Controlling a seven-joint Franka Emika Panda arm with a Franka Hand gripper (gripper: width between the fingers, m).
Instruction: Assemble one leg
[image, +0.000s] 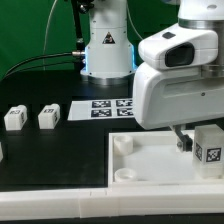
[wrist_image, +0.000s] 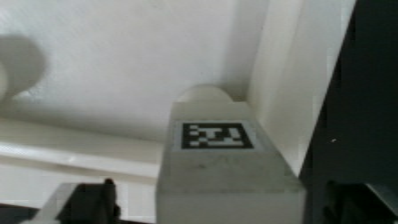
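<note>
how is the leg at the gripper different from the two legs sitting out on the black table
The leg at the gripper stands upright over the large white panel, between the fingers of the gripper; the two loose legs lie apart from it on the black table, towards the exterior view's left. It looks larger, probably from nearness. All are white posts with black-and-white marker tags.

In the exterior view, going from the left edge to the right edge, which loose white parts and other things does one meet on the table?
First small white post → second small white post → marker board → large white panel → leg under the end effector, at the far right.
</note>
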